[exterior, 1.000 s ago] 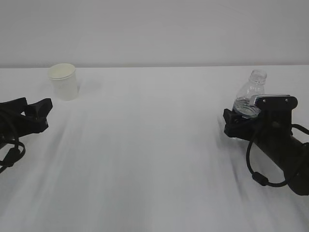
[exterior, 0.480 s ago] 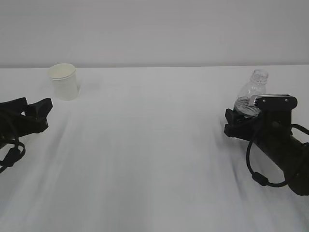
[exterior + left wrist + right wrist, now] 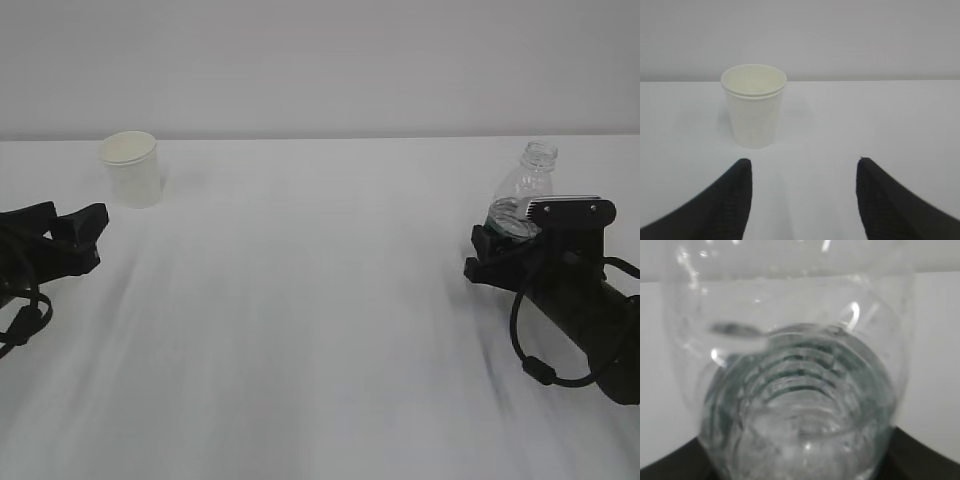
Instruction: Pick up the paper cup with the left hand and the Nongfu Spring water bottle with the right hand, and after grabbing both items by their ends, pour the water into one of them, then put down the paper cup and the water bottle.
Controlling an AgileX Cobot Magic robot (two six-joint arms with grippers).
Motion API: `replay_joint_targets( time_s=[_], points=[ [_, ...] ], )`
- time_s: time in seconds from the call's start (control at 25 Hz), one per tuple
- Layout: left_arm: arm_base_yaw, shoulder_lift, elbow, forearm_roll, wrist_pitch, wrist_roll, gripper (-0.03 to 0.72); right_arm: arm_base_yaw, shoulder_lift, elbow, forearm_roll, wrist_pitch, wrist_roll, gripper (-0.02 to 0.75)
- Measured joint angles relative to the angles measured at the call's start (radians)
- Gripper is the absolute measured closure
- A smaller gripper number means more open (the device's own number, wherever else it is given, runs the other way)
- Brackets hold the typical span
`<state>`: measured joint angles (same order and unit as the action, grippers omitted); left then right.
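- Nongfu Spring water bottle (image 3: 524, 190) comes first — it has tilted a little toward the right and its neck sits slightly further right than a moment ago, because my right hand (image 3: 500, 248) has been closing around its lower body.
- In the right wrist view the bottle (image 3: 795, 390) fills the frame, ribbed clear plastic with a greenish tint; my dark fingers (image 3: 920, 455) show only at the bottom corners, so I cannot tell whether they are pressing on it yet.
- I judge the grip unfinished: the jaws are still drawing in, and the bottle's base looks to be on the tabletop (image 3: 300, 320).
- Water (image 3: 790, 430) seems to sit low in the bottle, though the blur makes its level hard to read.
- Paper cup (image 3: 132, 168) stands upright at the far left of the tabletop, unmoved.
- My left hand (image 3: 85, 235) has not shifted either — it waits released, jaws apart, well short of the cup and empty.
- From the left wrist the cup (image 3: 754, 105) stands ahead and a little left of the gap between my fingertips (image 3: 740, 190).
- What this means, as I see it: the bottle pickup is under way, the cup pickup not yet begun, and pouring is still some way off.
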<state>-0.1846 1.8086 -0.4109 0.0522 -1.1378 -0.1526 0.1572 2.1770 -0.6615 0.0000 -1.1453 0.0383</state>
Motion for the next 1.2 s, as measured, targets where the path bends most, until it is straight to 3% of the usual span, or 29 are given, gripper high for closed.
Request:
replay_joint_targets(
  time_s=[0.24, 1.2],
  points=[
    [0.0, 0.0, 0.0, 0.0, 0.0, 0.0, 0.227, 0.0, 0.0, 0.0, 0.0, 0.0, 0.0, 0.363],
    [0.0, 0.023, 0.0, -0.007, -0.004, 0.0, 0.228, 0.0, -0.124, 0.051, -0.058, 0.028, -0.046, 0.372]
  ],
)
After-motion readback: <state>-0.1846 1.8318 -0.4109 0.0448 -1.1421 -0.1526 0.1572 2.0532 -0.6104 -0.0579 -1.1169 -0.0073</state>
